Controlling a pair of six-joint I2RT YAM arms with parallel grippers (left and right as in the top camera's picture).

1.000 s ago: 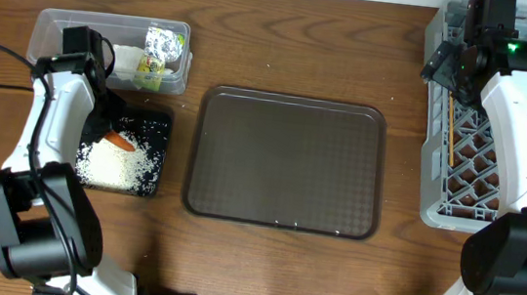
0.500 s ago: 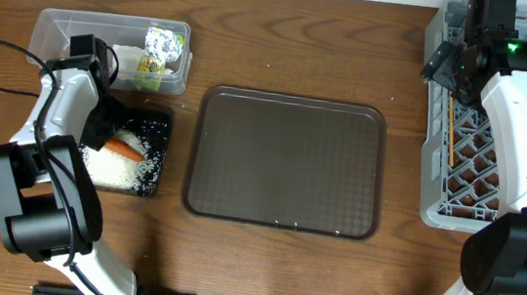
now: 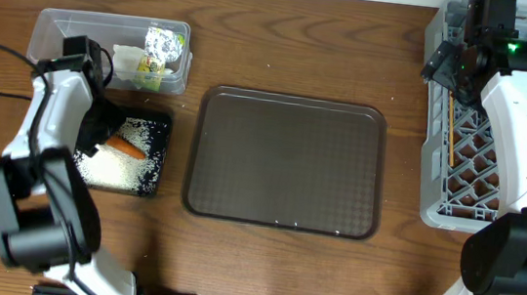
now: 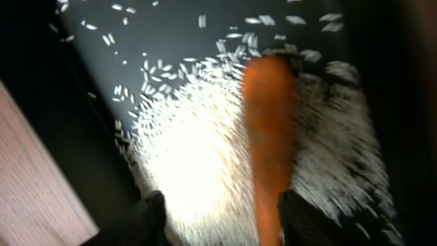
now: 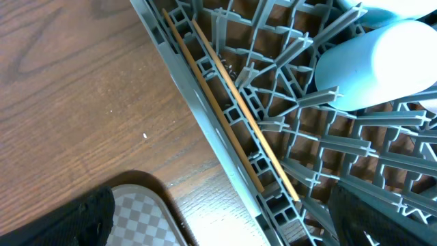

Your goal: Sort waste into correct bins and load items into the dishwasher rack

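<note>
At desk (image 3: pixel 282 61) left, black tray (image 3: pixel 163 122): rice heap (image 3: pixel 114 169) with carrot (image 3: pixel 128 148) lying loose on top.
Right hand (image 5: pixel 222 219) is wide and empty over rack (image 3: pixel 434 210). Left hand (image 4: pixel 229 219) is part-open around the carrot end, looks ungripped. Carrot is likely stiff, light, smooth and prone to roll, so pinch across the thick middle.

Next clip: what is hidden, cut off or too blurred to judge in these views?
Overhead: dishwasher rack partly covered by the right arm, cut by the right edge.
Left wrist: carrot and rice motion-blurred; carrot's lower end runs off-frame.
Right wrist: light-blue bowl cut by the right edge.
</note>
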